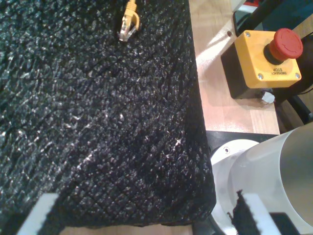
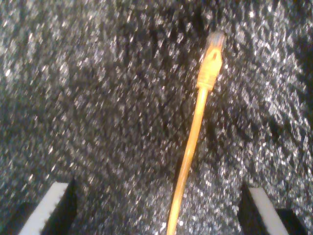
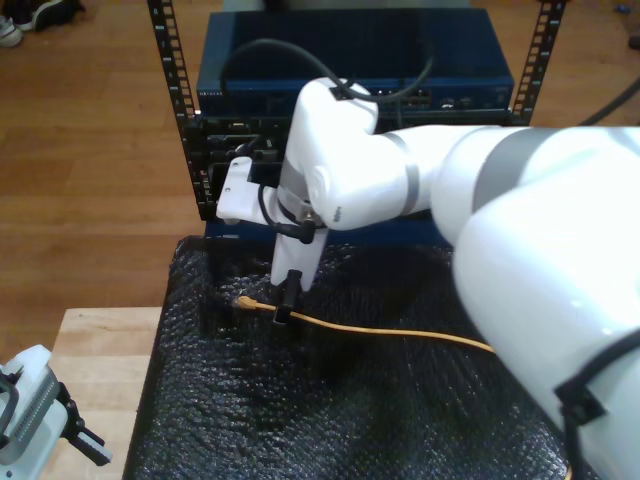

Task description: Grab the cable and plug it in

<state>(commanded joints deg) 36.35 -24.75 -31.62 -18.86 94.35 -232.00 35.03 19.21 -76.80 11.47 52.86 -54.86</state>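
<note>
Where cable (image 2: 195,137) lies, my second claw (image 2: 159,208) straddles.

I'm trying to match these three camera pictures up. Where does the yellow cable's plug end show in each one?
First wrist view: the cable's plug lies far off on the black mat.
Second wrist view: plug ahead, between my second gripper's open fingers.
Exterior view: plug beside that gripper.
Shared landmark: the black mat.

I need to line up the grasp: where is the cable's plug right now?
The plug lies on the black mat, left of centre in the exterior view, just ahead of my second gripper, which straddles the cable behind it.
</note>
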